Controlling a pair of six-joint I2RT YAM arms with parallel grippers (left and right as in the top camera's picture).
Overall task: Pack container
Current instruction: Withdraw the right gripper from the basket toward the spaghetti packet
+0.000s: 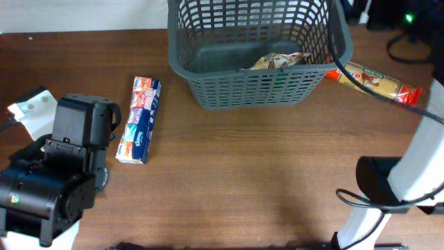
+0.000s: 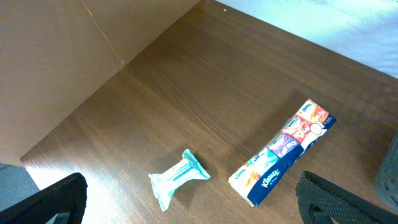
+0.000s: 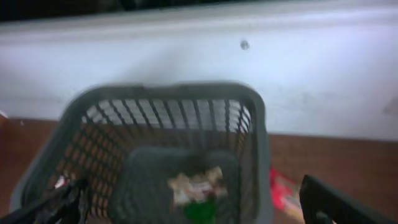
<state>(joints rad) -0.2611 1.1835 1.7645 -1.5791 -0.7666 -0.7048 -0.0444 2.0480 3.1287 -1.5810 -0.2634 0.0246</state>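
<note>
Your left gripper (image 2: 191, 186) and right gripper (image 3: 193, 196) gape empty mid-packing; next, probably grasp the Kleenex pack (image 2: 283, 152) for the container (image 1: 257, 90).

A Kleenex multipack (image 1: 139, 119) and a small teal packet (image 2: 179, 177) lie apart on the brown table (image 1: 243, 173).

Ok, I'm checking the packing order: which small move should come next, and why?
Probably move the left gripper across and down over the long multicoloured tissue pack. Its fingers stand open and empty, and the pack lies flat on the brown wooden table, outside the dark grey slotted plastic basket and near this arm.
</note>
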